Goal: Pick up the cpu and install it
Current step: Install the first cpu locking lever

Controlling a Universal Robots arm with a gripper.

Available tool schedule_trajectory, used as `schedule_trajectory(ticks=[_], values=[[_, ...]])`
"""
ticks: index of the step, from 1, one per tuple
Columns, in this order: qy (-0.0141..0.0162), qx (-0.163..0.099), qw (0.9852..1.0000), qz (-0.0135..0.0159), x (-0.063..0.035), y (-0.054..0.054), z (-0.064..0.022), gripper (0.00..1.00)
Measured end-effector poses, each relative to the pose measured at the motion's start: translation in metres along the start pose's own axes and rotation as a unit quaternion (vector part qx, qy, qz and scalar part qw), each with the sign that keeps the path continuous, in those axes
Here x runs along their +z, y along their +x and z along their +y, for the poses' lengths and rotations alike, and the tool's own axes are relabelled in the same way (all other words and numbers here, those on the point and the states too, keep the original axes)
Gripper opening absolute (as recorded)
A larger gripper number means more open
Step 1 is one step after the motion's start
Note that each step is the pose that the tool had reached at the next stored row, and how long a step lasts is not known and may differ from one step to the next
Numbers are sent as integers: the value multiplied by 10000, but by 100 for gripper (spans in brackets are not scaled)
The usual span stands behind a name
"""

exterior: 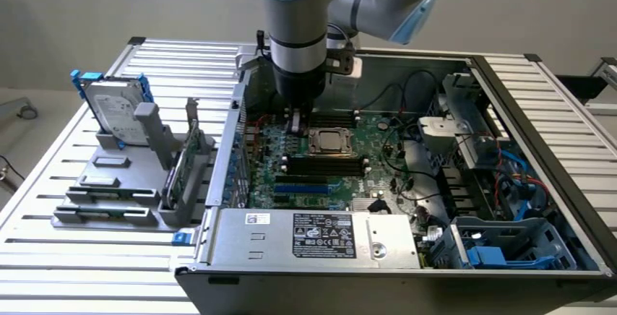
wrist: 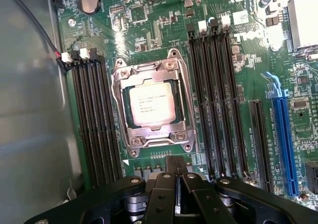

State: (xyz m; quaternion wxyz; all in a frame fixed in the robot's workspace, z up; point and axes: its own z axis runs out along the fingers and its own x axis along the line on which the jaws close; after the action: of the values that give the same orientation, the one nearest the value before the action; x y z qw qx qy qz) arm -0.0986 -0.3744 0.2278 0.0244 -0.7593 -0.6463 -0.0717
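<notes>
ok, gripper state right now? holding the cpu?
Gripper: shut, holding nothing; the cpu sits in the motherboard socket.

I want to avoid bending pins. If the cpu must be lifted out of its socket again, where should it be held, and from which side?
Probably from straight above. The cpu lies flat and recessed inside the socket frame, so side access looks blocked. Grip two opposite thin edges, not the metal top. The gripper, shut and empty, sits beside the frame.

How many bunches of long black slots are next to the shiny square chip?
2. One bunch sits on one side of the silver-grey square cpu, one on the other; the black gripper may hide some ends.
</notes>
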Motion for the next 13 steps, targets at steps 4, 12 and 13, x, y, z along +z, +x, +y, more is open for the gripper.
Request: schedule_trajectory(ticks=[4, 12, 13], values=[[2, -72, 10000, -29, 4, 31, -5, 11], [5, -133, 9998, -123, 4, 69, -10, 11], [6, -133, 9998, -124, 4, 69, -10, 11]])
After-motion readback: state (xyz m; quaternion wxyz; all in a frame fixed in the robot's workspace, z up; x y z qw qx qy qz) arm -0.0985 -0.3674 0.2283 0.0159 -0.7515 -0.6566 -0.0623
